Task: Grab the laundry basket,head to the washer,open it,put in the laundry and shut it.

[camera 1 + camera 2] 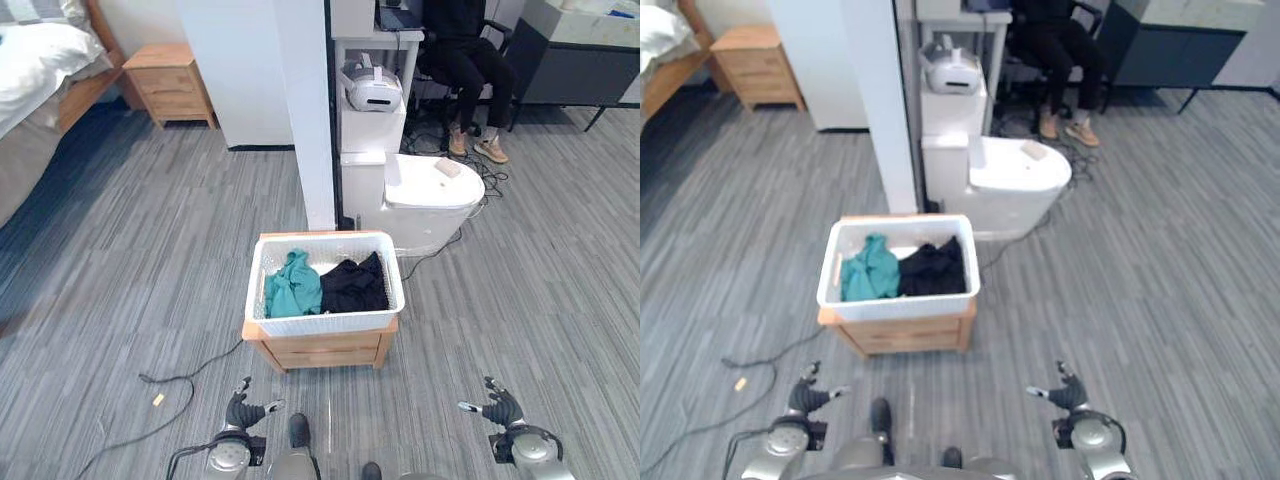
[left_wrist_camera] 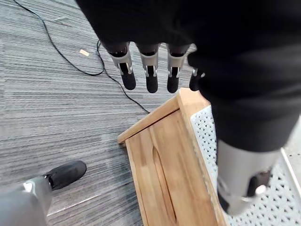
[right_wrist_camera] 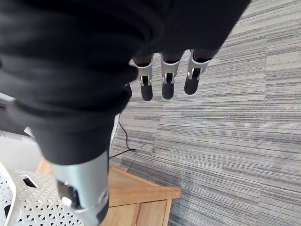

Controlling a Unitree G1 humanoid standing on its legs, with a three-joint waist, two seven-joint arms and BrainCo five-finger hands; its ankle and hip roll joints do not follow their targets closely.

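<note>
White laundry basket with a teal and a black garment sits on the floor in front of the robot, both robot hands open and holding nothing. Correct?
Not quite: the laundry basket rests on a small wooden stand, not the floor, as the left eye view shows. The teal garment, black garment and open left robot hand and right robot hand are right.

white laundry basket (image 1: 898,296) on wooden stand (image 1: 902,335) | left hand (image 1: 806,396), right hand (image 1: 1065,393) open, apart

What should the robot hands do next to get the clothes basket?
Probably bring both forward to the basket's sides. The left robot hand and right robot hand hang open, short of the white laundry basket, which sits on a wooden stand holding teal and black clothes.
</note>
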